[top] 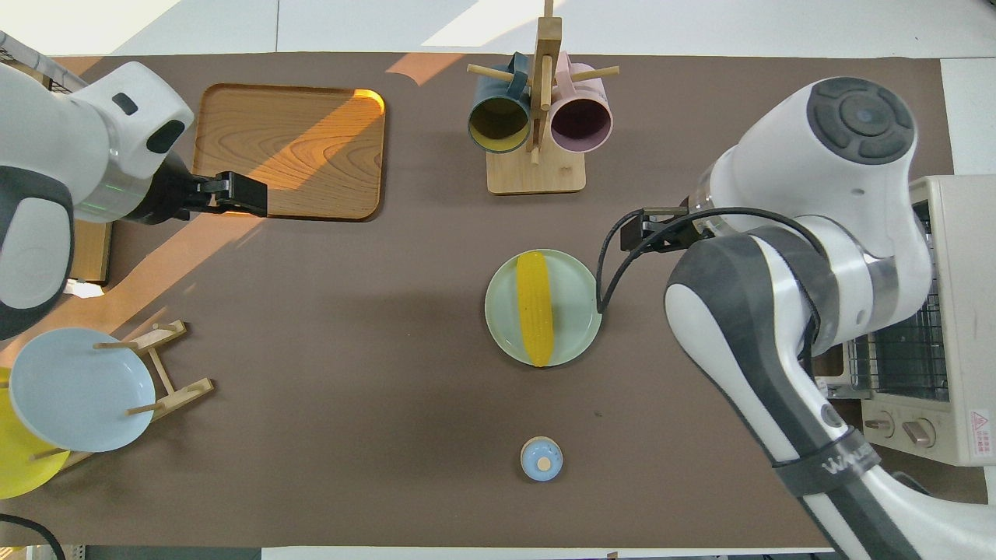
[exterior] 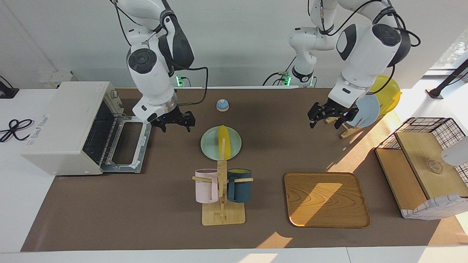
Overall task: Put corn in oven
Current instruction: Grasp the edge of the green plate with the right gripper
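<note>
Your oven (exterior: 69, 128) sits at the right arm's end of the table, its door (exterior: 126, 146) dropped open. Your right gripper (exterior: 174, 123) hangs open-fingered between oven and plate; your left gripper (exterior: 331, 116) waits open near the wooden tray. The corn (top: 535, 307) lies on the pale green plate (top: 577, 311) mid-table.

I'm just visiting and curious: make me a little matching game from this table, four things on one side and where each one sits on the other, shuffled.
Things:
1. glossy yellow corn cob
2. pink mug
3. boxy white toaster oven
4. small blue bell

Places:
A. hanging on the wooden mug rack
B. at the right arm's end of the table, door dropped open
C. lying on the round pale green plate
D. alone on the brown mat, nearer to the robots than the plate

Pairs: 1-C, 2-A, 3-B, 4-D
</note>
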### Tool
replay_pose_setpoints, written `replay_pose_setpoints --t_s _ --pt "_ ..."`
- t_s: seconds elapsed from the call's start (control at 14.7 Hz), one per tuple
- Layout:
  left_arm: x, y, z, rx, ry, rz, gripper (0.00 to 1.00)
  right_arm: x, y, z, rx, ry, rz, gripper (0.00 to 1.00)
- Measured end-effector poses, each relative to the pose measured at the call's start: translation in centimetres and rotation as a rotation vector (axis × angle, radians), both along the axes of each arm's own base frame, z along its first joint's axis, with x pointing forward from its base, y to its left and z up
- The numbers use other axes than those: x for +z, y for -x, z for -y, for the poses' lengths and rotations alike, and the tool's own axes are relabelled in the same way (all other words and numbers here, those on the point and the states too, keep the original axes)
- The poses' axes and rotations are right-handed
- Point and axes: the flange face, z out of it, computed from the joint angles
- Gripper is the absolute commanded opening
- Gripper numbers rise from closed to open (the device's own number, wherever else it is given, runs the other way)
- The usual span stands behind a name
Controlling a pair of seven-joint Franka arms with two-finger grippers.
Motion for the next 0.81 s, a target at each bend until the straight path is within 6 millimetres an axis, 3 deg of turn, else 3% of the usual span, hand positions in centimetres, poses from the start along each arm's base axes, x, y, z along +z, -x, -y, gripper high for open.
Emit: replay_pose_setpoints --t_s 0.2,0.41,0.61,0.68,0.81 --pt "3.0 1.4 -0.8 -0.017 -0.053 -0.026 1.0 -1.2 0.9 -5.5 -0.03 -0.012 0.036 1.0" --pt "5.1 3.3 -1.3 -0.018 -0.066 -0.048 1.0 -3.5 3.7 -14.0 -0.033 0.008 0.047 1.0" --pt "5.7 3.9 -2.3 -0.002 -0.072 -0.063 1.0 -7.7 5.6 -22.3 -0.036 0.07 0.088 1.0" --pt "5.6 3.9 -2.5 0.001 -0.072 -0.066 1.0 -9.5 5.8 -24.1 -0.04 0.063 0.101 1.0" --pt "5.3 3.9 -2.5 -0.003 -0.072 -0.067 1.0 -12.7 5.4 -25.2 -0.042 0.056 0.104 0.99"
